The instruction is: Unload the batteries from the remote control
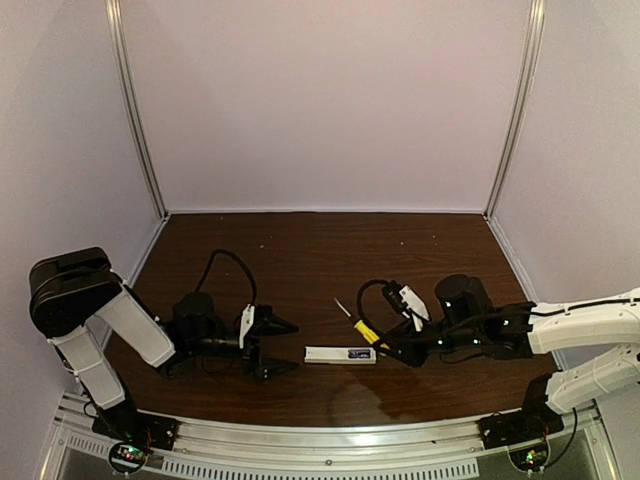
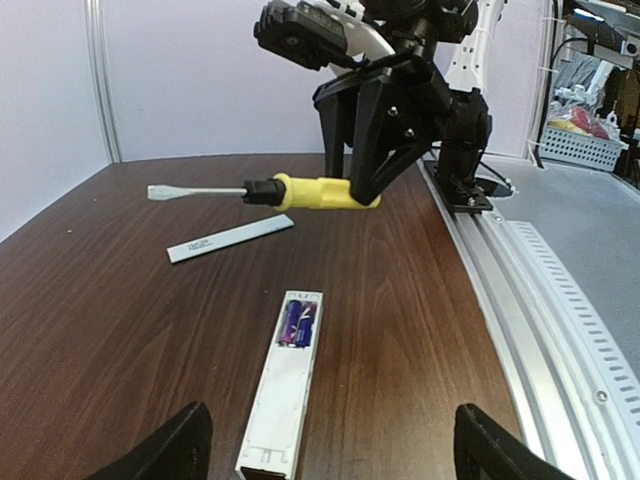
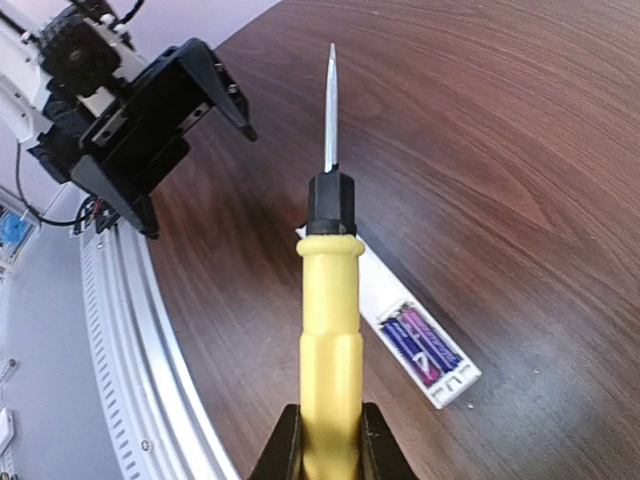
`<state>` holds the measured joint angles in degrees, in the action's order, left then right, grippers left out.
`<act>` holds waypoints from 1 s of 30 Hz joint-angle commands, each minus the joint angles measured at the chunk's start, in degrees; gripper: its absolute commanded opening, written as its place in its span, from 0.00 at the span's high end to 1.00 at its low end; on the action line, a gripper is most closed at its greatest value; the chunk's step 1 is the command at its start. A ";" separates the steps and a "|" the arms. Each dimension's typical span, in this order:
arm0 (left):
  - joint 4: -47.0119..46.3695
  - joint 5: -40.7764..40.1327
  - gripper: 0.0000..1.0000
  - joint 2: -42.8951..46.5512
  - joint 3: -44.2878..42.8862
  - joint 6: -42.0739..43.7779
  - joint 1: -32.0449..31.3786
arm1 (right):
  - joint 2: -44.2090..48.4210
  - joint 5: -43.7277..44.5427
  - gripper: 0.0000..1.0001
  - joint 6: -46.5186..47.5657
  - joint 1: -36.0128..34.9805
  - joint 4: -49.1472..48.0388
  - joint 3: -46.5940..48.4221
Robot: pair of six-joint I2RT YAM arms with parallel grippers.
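The white remote control [image 1: 330, 354] lies flat near the table's front, with its compartment open and two purple-blue batteries [image 1: 358, 353] inside at its right end. In the left wrist view the remote [image 2: 283, 390] lies between my open fingers, batteries [image 2: 298, 323] at the far end. My left gripper [image 1: 280, 347] is open and empty, just left of the remote. My right gripper [image 1: 386, 345] is shut on the yellow-handled screwdriver [image 1: 365, 332] and holds it just above the battery end. In the right wrist view the screwdriver [image 3: 330, 320] crosses over the remote [image 3: 375, 290], beside the batteries [image 3: 420, 345].
The thin white cover strip [image 2: 230, 239] lies on the table past the remote, hidden by the right gripper in the top view. The metal rail [image 1: 330, 440] runs along the table's front edge. Lilac walls enclose the left, back and right sides. The left gripper [image 3: 160, 130] shows in the right wrist view.
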<state>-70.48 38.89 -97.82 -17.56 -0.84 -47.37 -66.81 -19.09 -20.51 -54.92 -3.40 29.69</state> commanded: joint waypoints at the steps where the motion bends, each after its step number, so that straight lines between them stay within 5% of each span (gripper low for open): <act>1: -2.53 6.10 0.17 -0.39 -1.85 -2.91 0.66 | 0.36 -6.74 1.00 2.43 -2.33 -6.48 -1.17; 10: -7.22 12.78 0.25 -0.79 -1.72 -7.30 1.25 | -4.82 -8.15 1.00 7.21 -7.97 -5.13 2.06; 21: -7.81 18.12 0.49 -1.53 -2.83 -8.47 1.32 | -6.19 -7.59 1.00 9.13 -10.23 -2.85 4.43; 30: -7.58 21.00 0.55 -2.62 -4.01 -9.56 1.32 | -8.49 -7.60 1.00 10.54 -11.36 -0.96 6.87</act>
<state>-74.08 57.23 -99.13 -20.53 -9.61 -46.44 -74.08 -26.35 -11.38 -65.80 -5.67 34.59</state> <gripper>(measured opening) 0.457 0.159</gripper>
